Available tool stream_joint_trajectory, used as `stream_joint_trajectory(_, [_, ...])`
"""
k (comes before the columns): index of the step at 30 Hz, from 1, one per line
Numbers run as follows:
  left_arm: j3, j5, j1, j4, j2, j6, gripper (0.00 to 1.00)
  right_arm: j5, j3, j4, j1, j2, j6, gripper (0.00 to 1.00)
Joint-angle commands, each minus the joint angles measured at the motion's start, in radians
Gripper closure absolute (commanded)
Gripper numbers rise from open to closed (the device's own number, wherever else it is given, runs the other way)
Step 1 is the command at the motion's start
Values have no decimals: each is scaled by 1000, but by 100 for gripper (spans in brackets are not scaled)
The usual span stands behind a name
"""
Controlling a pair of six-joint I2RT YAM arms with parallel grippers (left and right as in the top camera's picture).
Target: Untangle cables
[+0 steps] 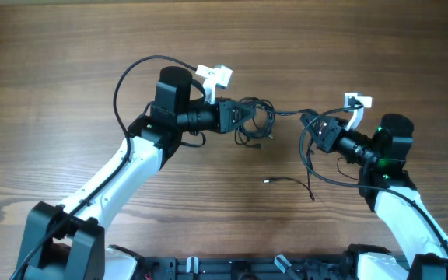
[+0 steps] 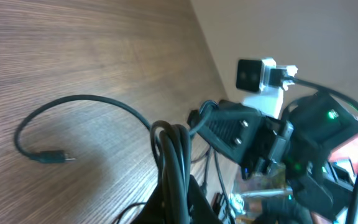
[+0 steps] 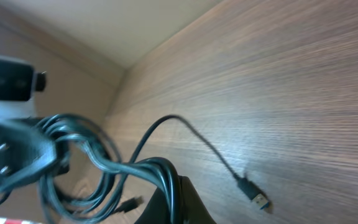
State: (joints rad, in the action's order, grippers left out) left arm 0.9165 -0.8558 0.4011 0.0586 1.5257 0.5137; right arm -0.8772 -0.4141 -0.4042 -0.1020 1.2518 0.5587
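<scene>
- Bench (image 1: 68,78): wood grain, carries all items.
- Left arm (image 1: 123,167): white and black, reaches from the lower left towards the centre.
- Right arm (image 1: 411,225): white and black, reaches from the lower right.
- Left end effector (image 1: 239,115): fingers together, clamped on the cables.
- Right end effector (image 1: 317,128): fingers together, clamped on the cables.
- Cables (image 1: 259,124): thin, black, looped bundle at the left end effector. One strand spans across to the right end effector. A loose strand lies on the bench below, between the arms.
- USB plug (image 3: 257,198): at a loose strand's end, resting on the bench.
- Small plug (image 2: 58,157): at a curved strand's end, on the bench.
</scene>
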Motion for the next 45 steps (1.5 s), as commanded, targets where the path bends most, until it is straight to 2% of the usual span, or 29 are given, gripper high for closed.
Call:
stream_joint_trajectory(1, [4,-200,7,-16,-22,-118,96,198,-5,-25,-20,1,7,84])
stream_joint_trajectory(2, [4,-202,6,-32,-23,-118,96,206,-5,-50,-20,1,42,41])
stream_joint_trajectory(4, [4,-180,6,-24,-23,-117,96,161,-5,-59,-20,1,80,24])
stream_joint_trajectory(5, [4,-175,6,-22,-23,-117,96,135,-5,-55,-20,1,78,12])
stream_joint_trajectory(6, [4,-175,5,-18,-23,-117,96,106,-5,-55,-20,1,79,5])
stream_joint_trajectory(7, [4,-174,-2,-18,-23,-117,96,90,-5,-56,-20,1,101,1])
stream_joint_trajectory(10, [4,-145,-33,-19,-23,-90,96,58,-5,-56,-20,1,201,0])
stream_joint_trajectory(12, [4,-6,-35,-19,-23,19,96,-29,-5,-54,-19,1,196,0])
stream_joint_trajectory(14, [4,132,-35,-24,-23,110,96,-150,-5,-45,-19,1,93,0])
stream_joint_trajectory(15, [4,192,-35,-27,-22,150,96,-198,-5,-19,-19,1,33,1])
stream_joint_trajectory(17, [4,219,-35,-32,-23,160,96,-325,-5,25,-19,1,-90,4])
stream_joint_trajectory(18, [4,221,-35,-49,-22,155,96,-406,-5,24,-19,1,-126,6])
stream_joint_trajectory(19, [4,203,-35,-87,-22,101,96,-464,-5,23,-19,1,-167,7])
stream_joint_trajectory(20, [4,98,-35,-115,-22,-26,96,-486,-5,22,-19,1,-233,7])
stream_joint_trajectory(21, [4,-76,-35,-139,-22,-176,96,-485,-5,10,-19,1,-321,11])
stream_joint_trajectory(22, [4,-171,-35,-150,-22,-223,96,-480,-5,-9,-19,1,-380,17])
stream_joint_trajectory(23, [4,-240,-35,-161,-22,-243,96,-442,-5,-24,-19,1,-406,20])
stream_joint_trajectory(27, [4,-387,-23,-142,-22,-253,96,-380,-5,-21,31,1,-405,12])
stream_joint_trajectory(31, [4,-401,24,-142,-22,-253,96,-379,-5,-23,111,1,-429,11])
stream_joint_trajectory(33, [4,-401,50,-142,-22,-253,96,-376,-5,-25,118,1,-429,14])
stream_joint_trajectory(36, [4,-401,69,-142,-22,-253,96,-377,-5,-26,118,1,-429,25])
stream_joint_trajectory(38, [4,-401,69,-142,-22,-252,96,-377,-5,-26,118,1,-428,38])
stream_joint_trajectory(39, [4,-401,69,-142,-22,-253,96,-377,-5,-26,118,1,-428,48])
stream_joint_trajectory(41, [4,-370,69,-142,-22,-252,93,-377,-5,-26,118,1,-423,86])
stream_joint_trajectory(42, [4,-338,69,-142,-22,-246,88,-376,-5,-29,118,1,-401,96])
stream_joint_trajectory(43, [4,-289,69,-142,-22,-244,75,-349,-5,-37,118,1,-362,96])
stream_joint_trajectory(44, [4,-240,69,-142,-22,-244,69,-285,-5,-47,118,1,-284,96])
stream_joint_trajectory(45, [4,-198,69,-142,-22,-244,59,-196,-5,-61,118,1,-192,96])
